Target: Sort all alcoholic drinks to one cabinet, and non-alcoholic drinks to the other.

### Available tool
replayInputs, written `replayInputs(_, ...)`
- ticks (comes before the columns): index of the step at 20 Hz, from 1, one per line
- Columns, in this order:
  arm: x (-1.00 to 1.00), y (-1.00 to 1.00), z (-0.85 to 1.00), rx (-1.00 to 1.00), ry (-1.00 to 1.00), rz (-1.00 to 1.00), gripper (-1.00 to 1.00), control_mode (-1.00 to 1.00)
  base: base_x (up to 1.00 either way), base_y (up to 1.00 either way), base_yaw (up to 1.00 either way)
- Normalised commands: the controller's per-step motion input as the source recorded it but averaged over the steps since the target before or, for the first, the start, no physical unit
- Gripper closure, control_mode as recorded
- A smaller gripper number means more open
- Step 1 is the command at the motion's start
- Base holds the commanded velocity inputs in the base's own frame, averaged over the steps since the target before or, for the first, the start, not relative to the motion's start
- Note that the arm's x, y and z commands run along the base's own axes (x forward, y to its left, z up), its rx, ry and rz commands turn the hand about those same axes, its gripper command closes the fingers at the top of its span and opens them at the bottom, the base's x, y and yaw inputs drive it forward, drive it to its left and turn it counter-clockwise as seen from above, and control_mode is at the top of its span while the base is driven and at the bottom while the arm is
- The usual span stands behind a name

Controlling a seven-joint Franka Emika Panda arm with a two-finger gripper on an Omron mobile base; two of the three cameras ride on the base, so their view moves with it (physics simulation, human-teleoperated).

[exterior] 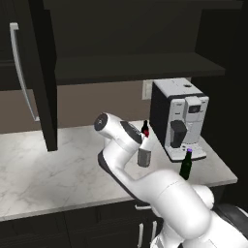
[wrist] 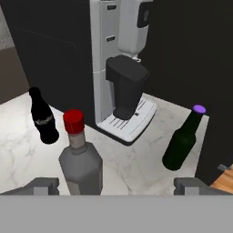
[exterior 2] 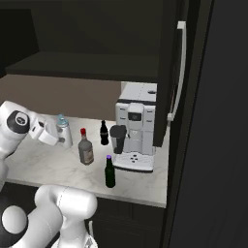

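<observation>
My gripper [wrist: 117, 184] is open, its fingertips [wrist: 43, 184] spread wide and low over the marble counter. The clear-grey liquor bottle [wrist: 80, 159] with a red cap stands just ahead, between them and nearer the left tip, untouched. Right of it is the dark green beer bottle [wrist: 182, 142], and the small black cola bottle [wrist: 43, 119] stands further back on the left. From the right base view the hand [exterior 2: 57, 137] hangs beside the white flask [exterior 2: 63, 128], with the liquor bottle [exterior 2: 86, 148], cola bottle [exterior 2: 103, 133] and beer bottle [exterior 2: 110, 172] to its right. Above, the cabinets' doors [exterior: 42, 72] [exterior 2: 168, 72] are swung open.
A white and black coffee machine [exterior: 177, 116] stands on the counter [exterior: 48, 169] at the right, its drip tray just behind the beer bottle [exterior: 186, 165]. The open doors jut out over the counter on both sides. A dark shelf [exterior: 135, 68] runs above the bottles.
</observation>
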Motion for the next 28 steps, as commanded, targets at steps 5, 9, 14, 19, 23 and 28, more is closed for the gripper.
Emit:
replayInputs(5,0.08,-0.16,-0.10,-0.02,0.00,-0.04,-1.00,-1.00,0.00,0.00,0.00)
replayInputs(9,0.07,-0.14,-0.07,-0.02,0.00,-0.04,-1.00,-1.00,0.00,0.00,0.00)
replayInputs(14,0.07,-0.11,-0.05,-0.02,0.00,-0.03,-1.00,-1.00,0.00,0.00,0.00)
replayInputs(19,0.10,-0.01,-0.05,-0.01,0.00,-0.02,-1.00,-1.00,0.00,0.00,0.00)
replayInputs(23,0.07,-0.02,-0.04,0.00,0.00,-0.01,-1.00,-1.00,0.00,0.00,0.00)
replayInputs(28,0.08,-0.03,-0.03,0.00,0.00,0.00,-1.00,-1.00,0.00,0.00,0.00)
